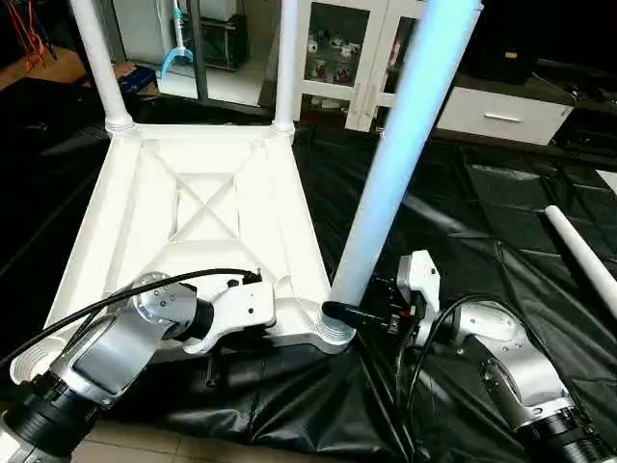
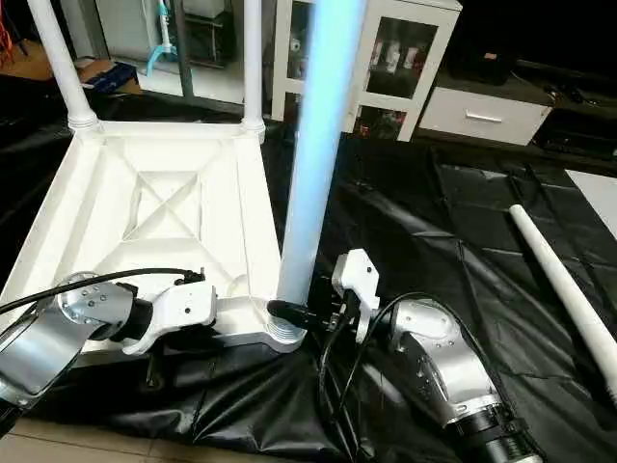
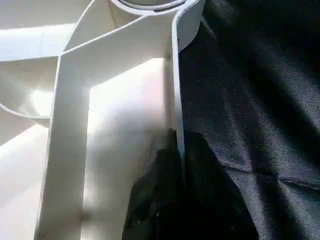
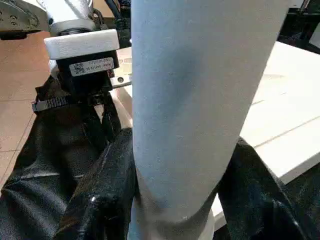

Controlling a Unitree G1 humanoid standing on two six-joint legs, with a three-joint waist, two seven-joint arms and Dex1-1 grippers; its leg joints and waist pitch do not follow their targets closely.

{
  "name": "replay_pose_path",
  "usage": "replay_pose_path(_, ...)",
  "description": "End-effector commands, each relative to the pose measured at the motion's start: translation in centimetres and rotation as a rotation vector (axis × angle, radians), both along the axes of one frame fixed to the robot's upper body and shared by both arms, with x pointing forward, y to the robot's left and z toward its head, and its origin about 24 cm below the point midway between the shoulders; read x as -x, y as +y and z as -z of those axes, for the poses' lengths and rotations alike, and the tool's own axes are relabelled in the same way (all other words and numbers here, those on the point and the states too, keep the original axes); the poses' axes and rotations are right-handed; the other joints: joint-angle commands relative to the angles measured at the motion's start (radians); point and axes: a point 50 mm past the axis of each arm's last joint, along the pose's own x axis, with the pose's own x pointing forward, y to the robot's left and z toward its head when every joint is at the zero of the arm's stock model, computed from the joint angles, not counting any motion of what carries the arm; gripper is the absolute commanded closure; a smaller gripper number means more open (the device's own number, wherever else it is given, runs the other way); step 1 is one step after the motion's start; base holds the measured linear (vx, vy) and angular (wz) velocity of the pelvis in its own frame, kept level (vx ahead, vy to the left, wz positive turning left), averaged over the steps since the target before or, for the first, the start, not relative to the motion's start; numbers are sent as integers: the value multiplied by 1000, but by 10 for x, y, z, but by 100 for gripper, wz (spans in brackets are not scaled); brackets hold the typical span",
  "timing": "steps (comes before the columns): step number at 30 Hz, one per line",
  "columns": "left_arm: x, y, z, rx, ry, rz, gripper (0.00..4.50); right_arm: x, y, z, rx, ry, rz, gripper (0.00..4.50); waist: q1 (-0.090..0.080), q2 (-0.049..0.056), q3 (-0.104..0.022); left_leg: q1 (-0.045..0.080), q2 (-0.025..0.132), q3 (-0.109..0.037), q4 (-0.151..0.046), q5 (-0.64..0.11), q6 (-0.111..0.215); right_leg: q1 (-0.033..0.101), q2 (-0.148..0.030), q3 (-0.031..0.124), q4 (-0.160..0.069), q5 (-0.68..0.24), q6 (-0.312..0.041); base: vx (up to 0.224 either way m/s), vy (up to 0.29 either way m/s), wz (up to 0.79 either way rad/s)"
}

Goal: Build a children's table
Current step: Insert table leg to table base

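While the table top [image 1: 207, 227] lies upside down on the black sheet [image 1: 482, 222], ribs facing up, the left gripper [image 3: 172, 165] is pinched tight on its near rim. Right gripper [image 1: 362, 313] is clamped around the bottom of a leg [image 1: 400, 159], which stands tilted in the near right corner socket [image 1: 333, 333]. Two more legs [image 1: 96, 63] are already upright in the far corners, and the fourth leg [image 1: 583, 256] lies loose on the sheet, well off to the right.
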Motion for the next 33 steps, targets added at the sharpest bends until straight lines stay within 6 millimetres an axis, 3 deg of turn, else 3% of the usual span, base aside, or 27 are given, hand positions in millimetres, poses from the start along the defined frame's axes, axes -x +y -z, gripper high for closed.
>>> replay_pose_path(1, 9, 1, 14, -39, 74, 25, 450, 0, -14, 21, 63, 117, 64, 264, -10, 15, -30, 18, 38, -9, -76, -359, -25, 1, -23, 10, -60, -221, -154, 0, 0, 0)
replay_pose_path(10, 8, 2, 15, -41, 77, 22, 450, -10, -3, 28, 64, 179, 86, 264, -24, 14, -27, 20, 39, -18, -80, -465, -63, -9, -24, 7, -69, -353, -131, 0, 0, 0)
replay_pose_path(12, 9, 2, 14, -40, 77, 20, 450, -10, -2, 29, 70, 179, 76, 264, -27, 9, -27, 22, 39, -19, -79, -481, -63, -11, -25, 7, -70, -376, -127, 0, 0, 0)
replay_pose_path(17, 9, 2, 14, -40, 77, 15, 450, -7, -8, 33, 71, 188, 95, 264, -29, 10, -28, 21, 40, -19, -80, -479, -62, -13, -25, 8, -70, -357, -127, 0, 0, 0)
replay_pose_path(21, 9, 2, 15, -39, 78, 16, 450, -3, -24, 39, 15, 215, 209, 264, -27, 10, -29, 22, 40, -17, -79, -475, -57, -13, -24, 9, -70, -334, -131, 0, 0, 0)
replay_pose_path(25, 9, 2, 15, -39, 77, 17, 450, 5, -29, 44, 5, 232, 223, 264, -27, 15, -28, 22, 40, -19, -81, -486, -57, -13, -23, 8, -71, -339, -132, 0, 0, 0)
replay_pose_path(27, 8, 2, 15, -39, 76, 18, 450, 9, -30, 47, 1, 239, 229, 265, -27, 12, -29, 21, 40, -19, -81, -493, -57, -13, -24, 9, -73, -348, -128, 0, 0, 0)
replay_pose_path(33, 8, 2, 14, -42, 78, 20, 450, 21, -25, 61, 132, 237, 160, 265, -27, 13, -28, 19, 40, -19, -81, -487, -54, -13, -24, 9, -73, -352, -124, 0, 0, 0)
